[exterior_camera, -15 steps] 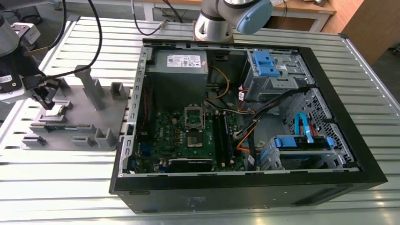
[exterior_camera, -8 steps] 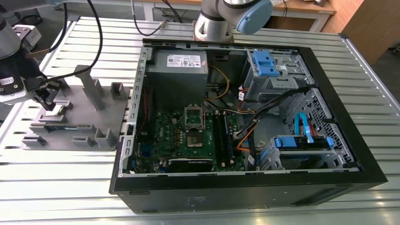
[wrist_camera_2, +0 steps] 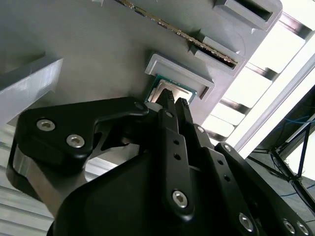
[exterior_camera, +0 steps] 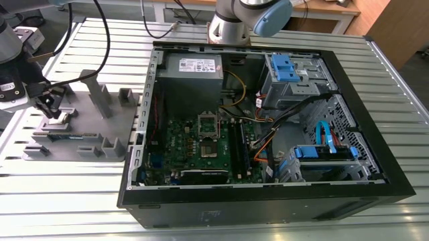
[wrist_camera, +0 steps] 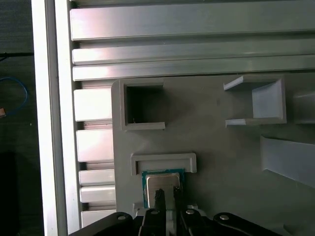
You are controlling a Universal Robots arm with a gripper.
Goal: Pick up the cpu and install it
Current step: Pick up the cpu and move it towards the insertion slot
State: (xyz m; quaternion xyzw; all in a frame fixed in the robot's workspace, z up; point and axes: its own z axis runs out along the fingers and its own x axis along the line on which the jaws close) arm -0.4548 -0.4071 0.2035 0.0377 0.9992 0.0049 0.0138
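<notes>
Cpu (wrist_camera: 165, 181) lies flat in its shallow pocket on the grey tray (wrist_camera: 221, 162), silver top up, one edge tucked against the pocket's raised lip (wrist_camera: 163, 158). My end effector (wrist_camera: 167, 192) is straight above it. In both wrist views the two black fingertips (wrist_camera_2: 165, 100) are drawn nearly together with only a slim gap between them, and they sit over the middle of the chip, not out at its edges. They clasp nothing that I can see (whether the tips actually press on the metal, I cannot tell).

In the exterior view the end effector (exterior_camera: 52, 108) hangs over the tray (exterior_camera: 87, 125) at that view's left, with the cpu (exterior_camera: 63, 117) just beneath it. A long green memory stick (exterior_camera: 64, 135) rests in a slot near the chip, on the same tray. The tray stands on the slatted metal tabletop (exterior_camera: 67, 191). The open computer case (exterior_camera: 375, 150) lies right beside it, toward the exterior view's right, with the green motherboard (exterior_camera: 181, 135) exposed inside.
</notes>
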